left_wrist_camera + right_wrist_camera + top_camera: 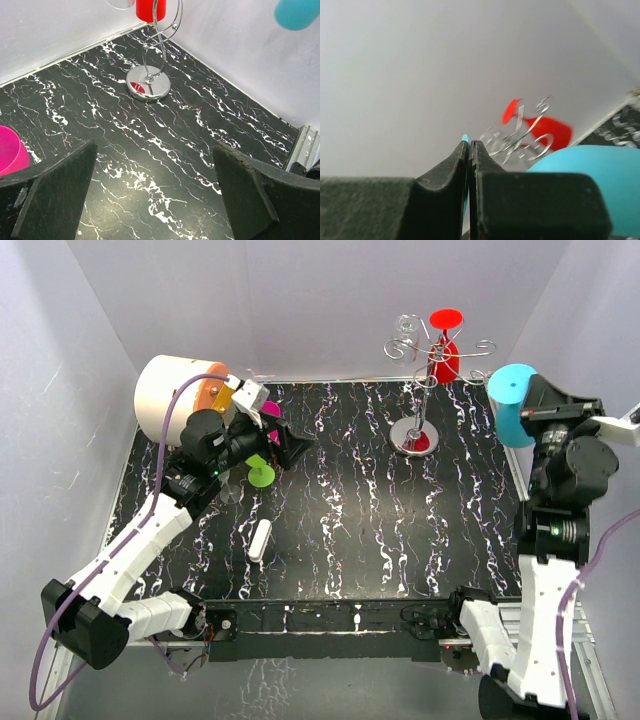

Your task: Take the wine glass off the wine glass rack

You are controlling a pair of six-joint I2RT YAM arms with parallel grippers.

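Blue glass point(514, 405) sits pinched in our right claw point(469, 146), just right of the rack point(406, 430), likely held clear of its scroll arms. Its long axis stands near upright, flat round end up. A red glass point(444, 352) hangs upside down on the rack. Our left claw point(155, 150) gapes wide.

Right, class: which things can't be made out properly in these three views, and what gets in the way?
Left wrist view: red wine glass cut off by the top edge; pink glass by the left edge.
Right wrist view: wine glass rack blurred, so its hooks are unreadable.
Right wrist view: blue glass mostly hidden behind the right gripper.
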